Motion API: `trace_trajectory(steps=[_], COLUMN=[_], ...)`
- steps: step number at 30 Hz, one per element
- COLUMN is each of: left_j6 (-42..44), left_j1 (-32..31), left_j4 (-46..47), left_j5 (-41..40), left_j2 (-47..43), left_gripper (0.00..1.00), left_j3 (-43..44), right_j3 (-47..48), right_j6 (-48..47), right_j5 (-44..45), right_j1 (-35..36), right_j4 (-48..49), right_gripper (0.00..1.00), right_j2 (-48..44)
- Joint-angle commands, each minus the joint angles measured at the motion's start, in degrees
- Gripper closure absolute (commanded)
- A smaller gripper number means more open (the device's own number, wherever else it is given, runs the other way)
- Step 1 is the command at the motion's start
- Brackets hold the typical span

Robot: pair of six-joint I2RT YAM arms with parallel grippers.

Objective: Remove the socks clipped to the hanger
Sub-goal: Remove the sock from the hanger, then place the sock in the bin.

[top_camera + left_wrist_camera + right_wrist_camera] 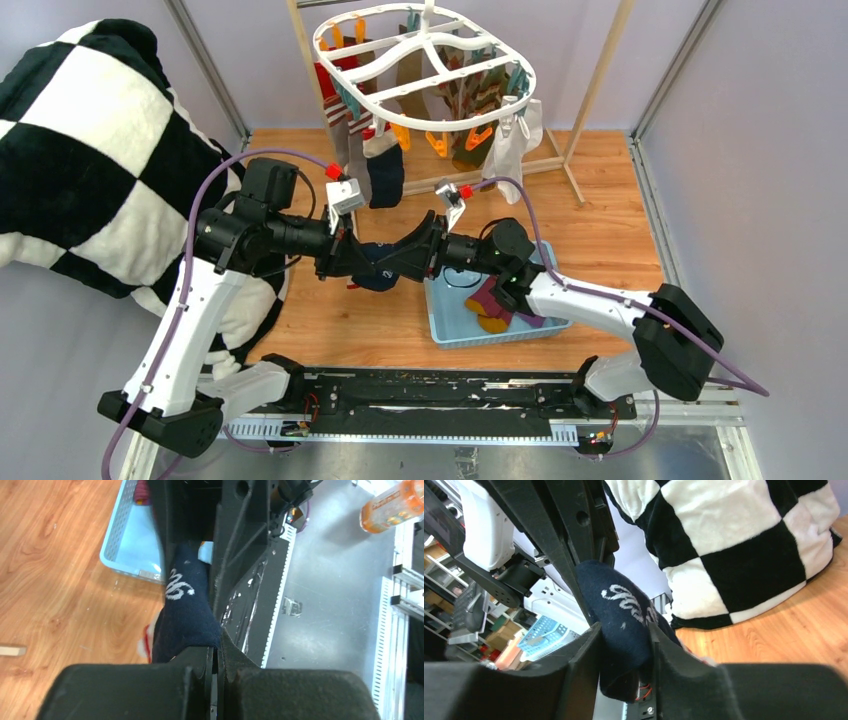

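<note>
Navy sock (pixel 376 279) was pinched by jaws of both left gripper (pixel 358 266) and right gripper (pixel 398 262), blue basket (pixel 436 320) lying just rightward.

Bright, even light falls from above onto my bench (pixel 600 250), leaving only soft shadows toward its front edge and a dull sheen on the metal plate (pixel 480 462) there. The overhead picture is sharp, with a mild wide-angle lean at the back corners. At both wrists my fingers (pixel 125 690) loom black and blurred against the lens, while the navy sock (pixel 185 610) is fairly crisp.
</note>
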Motion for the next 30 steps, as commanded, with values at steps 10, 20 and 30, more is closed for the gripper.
trace_trajectory(steps=[10,20,30], left_j6=[1.43,-0.02,-1.79], left_j1=[-0.50,1.34,14.00], left_j4=[-0.19,-0.19,-0.19], left_j5=[-11.71,-21.75,-15.90], left_j2=[-0.84,1.37,4.91], left_gripper=[0.06,0.00,0.00], left_j3=[-1.09,-0.59,-0.01], right_j3=[-7.75,-13.64,-12.47], right_j6=[-0.80,-10.97,-13.94], right_j5=[2.06,24.68,46.46], right_j1=[-4.67,-14.47,-18.38], right_j4=[-8.69,-51.42,-71.61], right_gripper=[0.82,0.92,0.49], right_j2=[-13.99,-27.96,-25.41])
